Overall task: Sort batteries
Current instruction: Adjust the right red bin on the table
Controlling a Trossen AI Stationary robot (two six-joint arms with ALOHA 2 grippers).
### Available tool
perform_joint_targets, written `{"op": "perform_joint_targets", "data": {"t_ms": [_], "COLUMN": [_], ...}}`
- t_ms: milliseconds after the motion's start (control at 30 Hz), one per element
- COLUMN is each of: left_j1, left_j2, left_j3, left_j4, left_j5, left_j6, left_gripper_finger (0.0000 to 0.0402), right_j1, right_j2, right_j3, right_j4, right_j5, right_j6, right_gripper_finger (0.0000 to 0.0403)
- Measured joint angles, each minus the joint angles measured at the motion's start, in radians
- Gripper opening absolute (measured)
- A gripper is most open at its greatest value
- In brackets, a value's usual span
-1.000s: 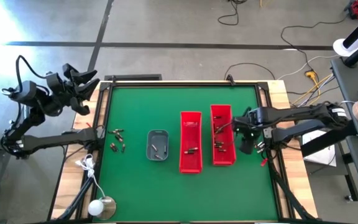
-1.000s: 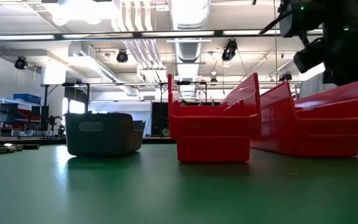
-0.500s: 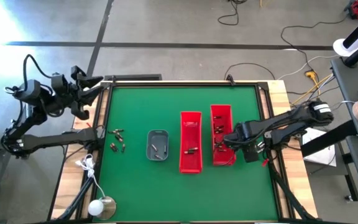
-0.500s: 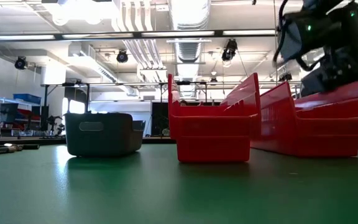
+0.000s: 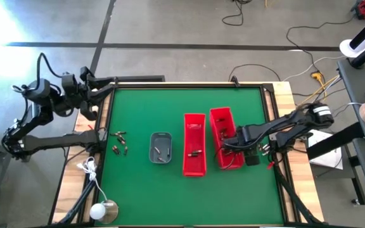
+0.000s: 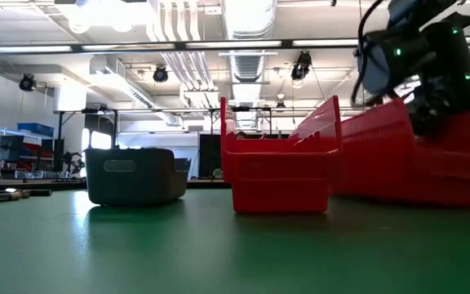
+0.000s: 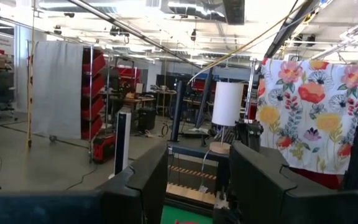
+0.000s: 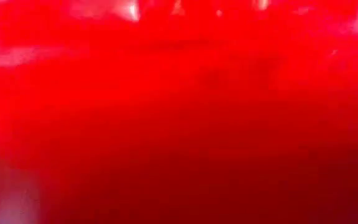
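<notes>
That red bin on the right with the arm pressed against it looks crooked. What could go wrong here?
The right gripper is down against the outer wall of the right red bin, which sits skewed beside the straight left red bin. More pushing might knock the two together, or tip the bin and spill its batteries. The right wrist view shows only red, so it gives little help in aiming.

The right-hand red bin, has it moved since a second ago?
Yes. The right-hand red bin has skewed and shifted toward the left red bin, which stayed put; their far ends now almost meet. The right gripper is at its outer wall.
</notes>
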Motion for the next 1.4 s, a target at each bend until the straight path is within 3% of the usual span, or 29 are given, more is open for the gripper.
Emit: {"op": "perform_joint_targets", "data": {"t_ms": [300, 500, 633, 800, 967, 1133, 1400], "left_j1": [0.000, 0.000, 0.000, 0.000, 0.000, 0.000, 0.000], "left_j2": [-0.001, 0.000, 0.004, 0.014, 0.005, -0.018, -0.060], "left_j3": [0.000, 0.000, 0.000, 0.000, 0.000, 0.000, 0.000], "left_j4": [0.003, 0.008, 0.028, 0.047, 0.027, -0.004, -0.031], "left_j5": [-0.006, -0.008, -0.009, -0.009, -0.009, -0.008, -0.008], "left_j6": [0.010, 0.008, 0.008, 0.008, -0.010, -0.024, -0.015], "left_gripper_finger": [0.0151, 0.0151, 0.0151, 0.0151, 0.0151, 0.0151, 0.0151], "right_j1": [0.000, -0.032, -0.156, -0.372, -0.485, -0.491, -0.489], "right_j2": [-0.131, -0.174, -0.174, -0.170, -0.156, -0.126, -0.050], "right_j3": [0.050, 0.225, 0.305, 0.305, 0.262, 0.239, 0.237], "right_j4": [-0.058, -0.190, -0.182, -0.066, 0.039, 0.123, 0.108], "right_j5": [-0.051, 0.000, 0.019, -0.001, -0.031, -0.069, -0.004], "right_j6": [0.151, 0.282, 0.494, 0.702, 0.780, 0.884, 1.048], "right_gripper_finger": [0.0116, 0.0125, 0.0153, 0.0215, 0.0241, 0.0228, 0.0162]}}
